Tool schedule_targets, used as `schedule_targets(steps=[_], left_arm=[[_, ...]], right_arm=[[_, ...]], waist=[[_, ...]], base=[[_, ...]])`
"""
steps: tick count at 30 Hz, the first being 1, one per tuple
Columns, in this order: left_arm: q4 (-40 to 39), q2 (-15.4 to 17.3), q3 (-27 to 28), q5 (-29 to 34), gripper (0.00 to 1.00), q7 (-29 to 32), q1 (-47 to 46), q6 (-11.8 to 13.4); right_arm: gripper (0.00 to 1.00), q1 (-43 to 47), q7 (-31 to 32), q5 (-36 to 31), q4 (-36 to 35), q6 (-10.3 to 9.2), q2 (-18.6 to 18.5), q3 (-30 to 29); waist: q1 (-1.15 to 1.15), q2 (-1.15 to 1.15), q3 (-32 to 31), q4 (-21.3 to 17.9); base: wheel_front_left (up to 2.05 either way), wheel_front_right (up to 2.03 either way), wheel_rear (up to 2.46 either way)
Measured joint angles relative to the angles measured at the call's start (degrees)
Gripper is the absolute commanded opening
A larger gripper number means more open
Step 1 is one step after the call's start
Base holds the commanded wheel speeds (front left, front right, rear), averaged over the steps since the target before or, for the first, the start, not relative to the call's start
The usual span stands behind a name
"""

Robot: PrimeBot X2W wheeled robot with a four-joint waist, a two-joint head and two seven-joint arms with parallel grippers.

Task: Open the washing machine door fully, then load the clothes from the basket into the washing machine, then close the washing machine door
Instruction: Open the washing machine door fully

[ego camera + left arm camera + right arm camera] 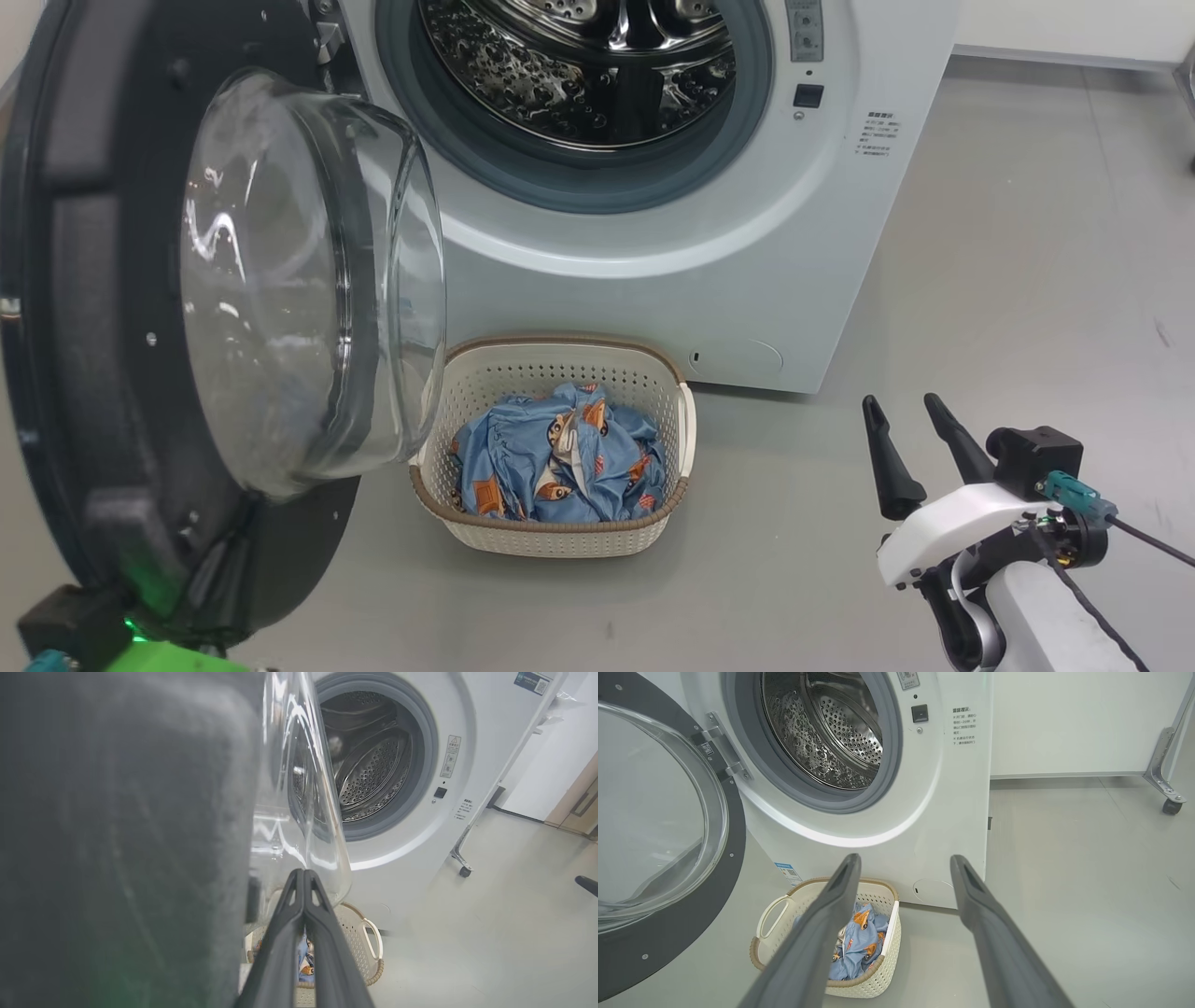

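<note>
At floor level: basket (560, 543) is set just in front of washing machine (709, 252), below the drum opening; clothes (560, 457) are bunched inside it, under the rim.
Door: washing machine door (233, 280) is swung out on its left-side hinge; in head view the glass bowl's lower edge overlaps the basket's left end.
Drum: steel drum (579, 75) is exposed, ringed by grey seal (597, 191).
Left gripper: left gripper (303, 875) is clenched, fingers pressed together, nothing grasped; tips are seen just beside the bowl's edge. Contact with the door cannot be told.
Right gripper: right gripper (903, 403) is spread wide, nothing grasped; held over bare floor (1027, 280), right of the basket.
Clothes vs jaws: clothes are kept well apart from both; in right wrist view they are seen beyond the tips, partly hidden by one finger.
</note>
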Motion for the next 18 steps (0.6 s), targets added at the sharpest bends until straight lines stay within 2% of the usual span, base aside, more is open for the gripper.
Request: schedule_targets(steps=[18], left_arm=[[0.7,3.6,5.7,-0.6,0.0,0.0,-0.7,1.6]], right_arm=[[1.0,0.0,0.0,-0.3,0.2,0.07,0.5,-0.5]], waist=[[0.0,0.0,1.1,2.9]], base=[[0.0,0.0,0.0]])
